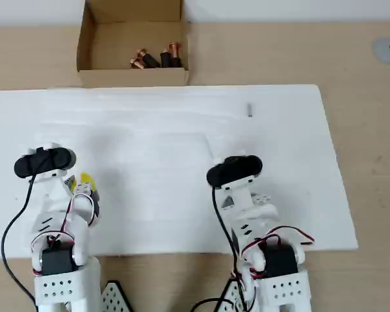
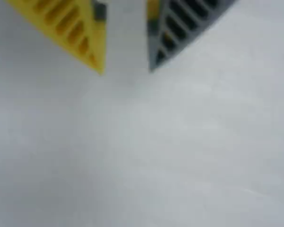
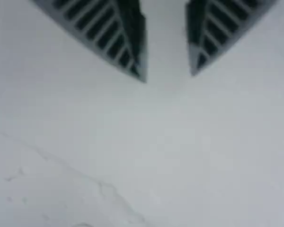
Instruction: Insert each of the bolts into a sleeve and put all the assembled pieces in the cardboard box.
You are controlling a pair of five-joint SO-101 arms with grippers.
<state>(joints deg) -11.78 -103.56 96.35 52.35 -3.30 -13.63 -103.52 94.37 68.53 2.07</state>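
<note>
**Copper bolts and black sleeves lie in the box; both grippers empty**

Copper-coloured bolts (image 1: 140, 59) and black sleeves (image 1: 164, 60) lie together in a small heap in the near right corner of the cardboard box (image 1: 86, 45). How many pieces there are cannot be told. The box stands open at the far edge of the tabletop (image 1: 367, 136), left of the middle, with its near wall touching the far edge of the white sheet (image 1: 162, 130) that covers most of the tabletop.

A small grey piece (image 1: 249, 110) lies alone on the sheet near its far right corner. A grey disc (image 1: 388, 50) sits by the tabletop's far right corner.

The left gripper (image 2: 126, 71), one finger yellow and one grey, hangs over the sheet near its left edge, parted a little with nothing between the fingers. The right gripper (image 3: 168, 78), over the sheet's near middle, is likewise parted a little and holds nothing.
</note>
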